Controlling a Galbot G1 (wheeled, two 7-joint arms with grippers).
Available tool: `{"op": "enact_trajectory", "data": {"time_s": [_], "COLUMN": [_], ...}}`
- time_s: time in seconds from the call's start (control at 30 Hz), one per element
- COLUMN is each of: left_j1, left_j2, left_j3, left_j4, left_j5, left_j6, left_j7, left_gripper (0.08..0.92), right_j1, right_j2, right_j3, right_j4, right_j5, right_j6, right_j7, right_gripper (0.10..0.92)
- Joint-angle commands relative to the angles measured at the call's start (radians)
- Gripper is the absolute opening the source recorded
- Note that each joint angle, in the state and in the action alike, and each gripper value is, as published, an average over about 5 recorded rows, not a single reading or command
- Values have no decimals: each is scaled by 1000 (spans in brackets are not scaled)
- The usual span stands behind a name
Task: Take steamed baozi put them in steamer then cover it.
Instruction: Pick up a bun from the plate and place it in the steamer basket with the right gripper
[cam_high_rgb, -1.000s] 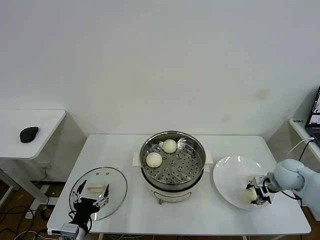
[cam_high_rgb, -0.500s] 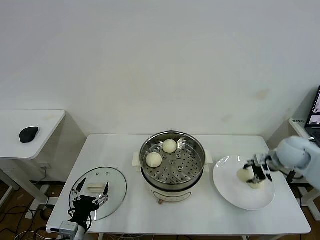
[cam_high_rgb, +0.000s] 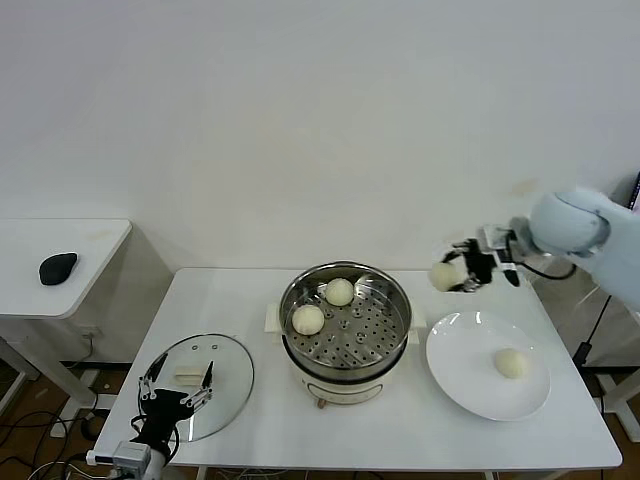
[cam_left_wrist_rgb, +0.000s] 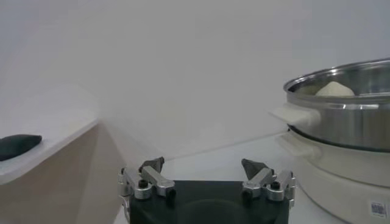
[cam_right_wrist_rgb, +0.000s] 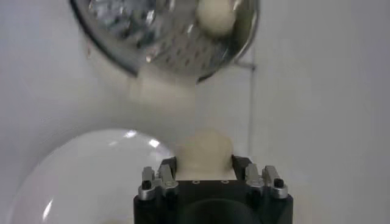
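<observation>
My right gripper (cam_high_rgb: 458, 276) hangs in the air between the steamer (cam_high_rgb: 344, 328) and the white plate (cam_high_rgb: 470, 380), shut on a cream-white baozi (cam_high_rgb: 444, 277). That held baozi (cam_right_wrist_rgb: 205, 155) fills the gap between the right gripper (cam_right_wrist_rgb: 204, 165) jaws. Two baozi (cam_high_rgb: 308, 319) (cam_high_rgb: 340, 292) lie on the perforated tray at the steamer's left and back. Another baozi (cam_high_rgb: 511, 363) rests on the plate. The glass cover (cam_high_rgb: 222, 372) lies flat at the table's front left. My left gripper (cam_high_rgb: 177, 392) stands open over the cover, holding nothing; the left gripper (cam_left_wrist_rgb: 202, 167) faces the back wall.
A side table (cam_high_rgb: 60, 260) with a black mouse (cam_high_rgb: 57, 268) stands to the left. The white wall rises close behind the table. A dark screen edge (cam_high_rgb: 634, 205) shows at the far right.
My right gripper lifted a baozi off the plate and carried it up and leftward toward the steamer. One baozi stays on the plate. The left arm barely moved.
</observation>
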Motion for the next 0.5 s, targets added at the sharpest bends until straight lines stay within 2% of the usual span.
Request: {"op": "enact_trajectory", "data": {"time_s": [0.03, 0.5], "left_j1": [3, 20], "left_j2": [-7, -30], "left_j3": [-6, -34], "left_j4": [-4, -12], "left_j5": [0, 2], "left_j6": [-2, -14], "left_j7": [0, 0], "left_gripper": [823, 823], "right_j1": [155, 56], "right_j2": [212, 377], "right_j3": [-168, -256], "right_j4": [56, 0], "right_j5": [144, -52], "right_j6": [48, 304], "right_j7": [68, 67], "right_gripper": [577, 585]}}
